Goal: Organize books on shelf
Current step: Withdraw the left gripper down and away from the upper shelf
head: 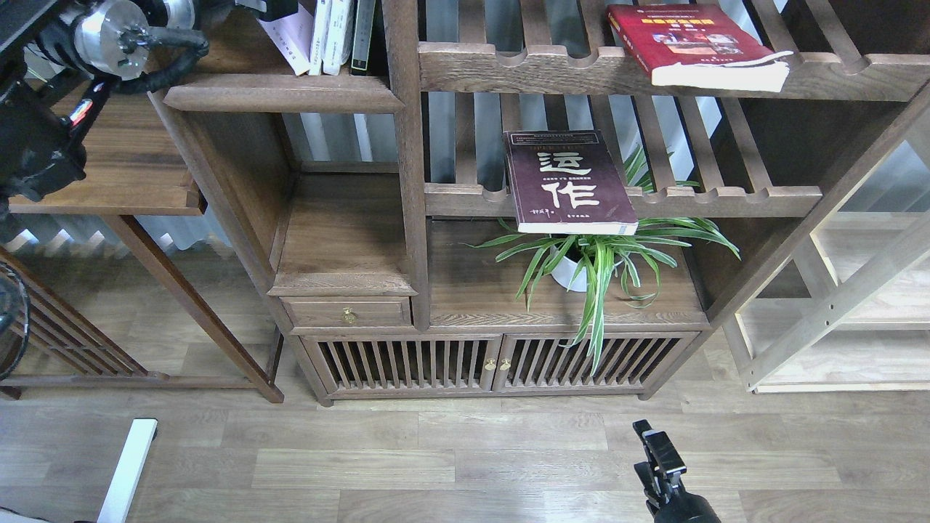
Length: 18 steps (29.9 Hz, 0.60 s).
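plant (596, 254) under book (567, 181), right of centre

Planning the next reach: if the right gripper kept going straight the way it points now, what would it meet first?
Probably the slatted cabinet doors. The right gripper sits low over bare floor, pointing up-frame toward the cabinet; depth is unclear.

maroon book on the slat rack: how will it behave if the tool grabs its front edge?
The maroon book looks like a thin paperback, so probably bendy and light. Its front edge overhangs the rack rail, giving the tool room to pinch. The glossy cover may slide on the slats, and a push backward could catch it in a gap.
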Tool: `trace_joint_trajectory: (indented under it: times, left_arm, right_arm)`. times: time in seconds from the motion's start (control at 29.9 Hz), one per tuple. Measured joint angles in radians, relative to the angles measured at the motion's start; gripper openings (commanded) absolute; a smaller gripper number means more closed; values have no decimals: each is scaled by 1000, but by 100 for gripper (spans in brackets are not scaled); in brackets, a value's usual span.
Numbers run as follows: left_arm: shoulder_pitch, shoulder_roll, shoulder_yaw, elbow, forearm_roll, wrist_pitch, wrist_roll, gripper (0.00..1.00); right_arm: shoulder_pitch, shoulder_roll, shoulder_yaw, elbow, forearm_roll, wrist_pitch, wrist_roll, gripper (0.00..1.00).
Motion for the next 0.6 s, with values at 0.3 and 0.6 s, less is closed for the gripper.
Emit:
trace_joint_trajectory:
  times: [0.3, 0.6]
  left_arm:
    - [-31, -47, -5, 18, 0, -12, 0, 100]
    - [-53, -80, -41, 26, -8, -19, -93, 99]
  right_arm:
    - [-13, 0, -1, 0, 1, 0, 0, 99]
    - [-21, -2, -19, 1, 0, 0, -1, 100]
